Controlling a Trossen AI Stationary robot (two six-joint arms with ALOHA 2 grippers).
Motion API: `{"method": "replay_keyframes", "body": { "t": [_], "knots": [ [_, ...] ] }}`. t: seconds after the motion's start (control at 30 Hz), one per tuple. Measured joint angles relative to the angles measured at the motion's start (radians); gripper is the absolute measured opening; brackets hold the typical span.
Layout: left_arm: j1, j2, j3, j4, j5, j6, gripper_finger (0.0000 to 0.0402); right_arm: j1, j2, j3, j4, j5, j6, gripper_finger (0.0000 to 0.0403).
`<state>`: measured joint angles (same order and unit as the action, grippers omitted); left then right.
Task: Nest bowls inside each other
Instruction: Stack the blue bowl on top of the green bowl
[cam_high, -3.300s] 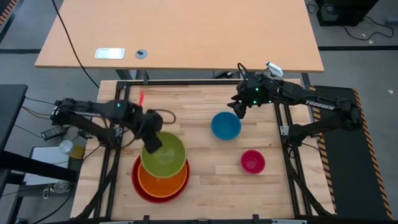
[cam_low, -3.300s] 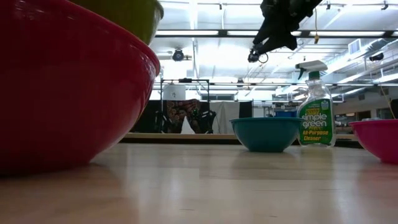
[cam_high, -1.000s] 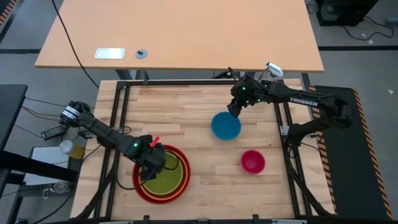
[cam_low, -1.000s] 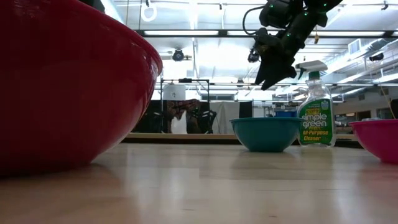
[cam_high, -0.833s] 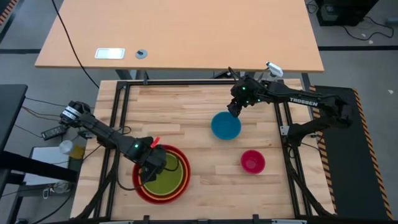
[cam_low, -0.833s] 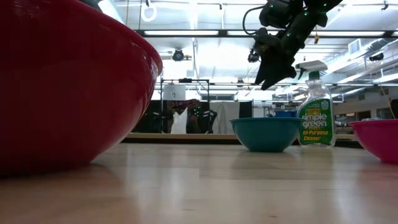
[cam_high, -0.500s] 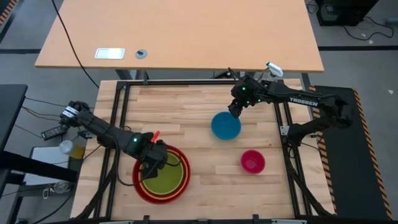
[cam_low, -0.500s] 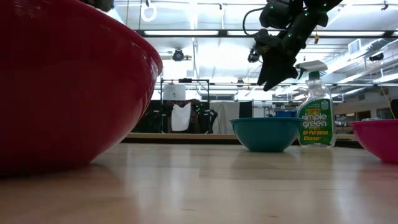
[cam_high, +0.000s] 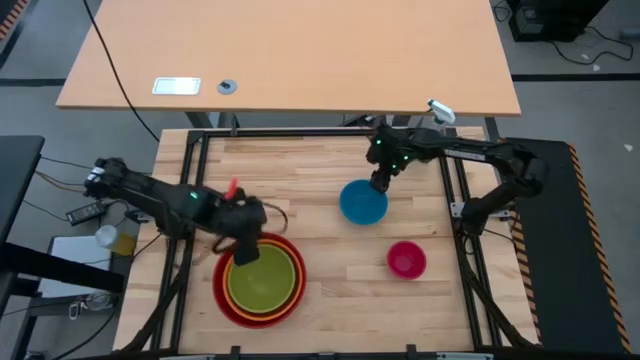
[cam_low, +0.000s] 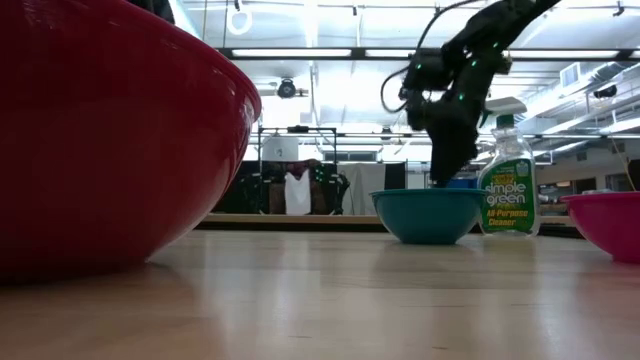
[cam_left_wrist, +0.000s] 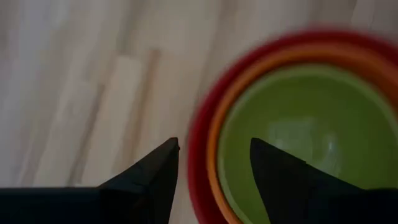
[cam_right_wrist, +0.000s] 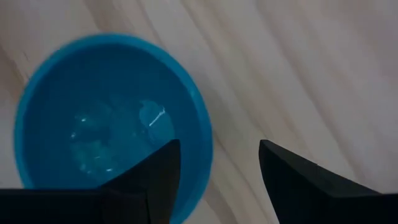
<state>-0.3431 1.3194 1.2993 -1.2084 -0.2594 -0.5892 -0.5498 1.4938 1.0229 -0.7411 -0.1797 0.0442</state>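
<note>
- Filling the left third of the low view, the red bowl (cam_low: 110, 140) hides the orange bowl (cam_high: 262, 281) and green bowl (cam_high: 263, 278) nested inside it; all three show only from above, near the table's (cam_high: 320, 165) front left.
- Hovering at that stack's far-left rim, left gripper (cam_high: 245, 250): fingers apart, holding nothing, one finger (cam_left_wrist: 149, 180) over bare wood, the other over the bowls.
- Poised at the far rim of the blue bowl (cam_high: 362, 202), right gripper (cam_high: 379, 183): fingers (cam_right_wrist: 155, 174) spread wide, straddling the rim, contact unclear.
- Cut off at the low view's right edge, pink bowl (cam_high: 406, 260); standing alone, front right.
- Open wood between stack and blue bowl; spray bottle (cam_low: 508, 180) behind.
</note>
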Motion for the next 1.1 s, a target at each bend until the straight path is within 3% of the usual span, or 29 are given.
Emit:
{"method": "replay_keyframes", "body": {
  "t": [0.2, 0.4, 0.7, 0.77, 1.1],
  "knots": [
    [0.043, -0.14, 0.001, 0.002, -0.017, -0.064, 0.0201, 0.021, 0.09, 0.0, 0.017, -0.044, 0.004, 0.0224],
    [0.08, -0.223, 0.001, 0.009, -0.017, -0.084, 0.0201, 0.041, 0.149, 0.0, 0.003, 0.015, 0.005, 0.02],
    [0.123, -0.232, 0.001, 0.008, -0.017, 0.014, 0.0201, 0.047, 0.186, 0.0, -0.026, -0.003, 0.064, 0.0055],
    [0.136, -0.232, 0.001, 0.008, -0.017, 0.04, 0.0201, 0.048, 0.179, 0.004, -0.026, -0.047, 0.069, 0.0022],
    [0.204, -0.248, 0.001, 0.015, -0.017, 0.057, 0.0201, 0.129, 0.118, 0.123, -0.181, -0.135, 0.115, 0.0022]
  ]
}}
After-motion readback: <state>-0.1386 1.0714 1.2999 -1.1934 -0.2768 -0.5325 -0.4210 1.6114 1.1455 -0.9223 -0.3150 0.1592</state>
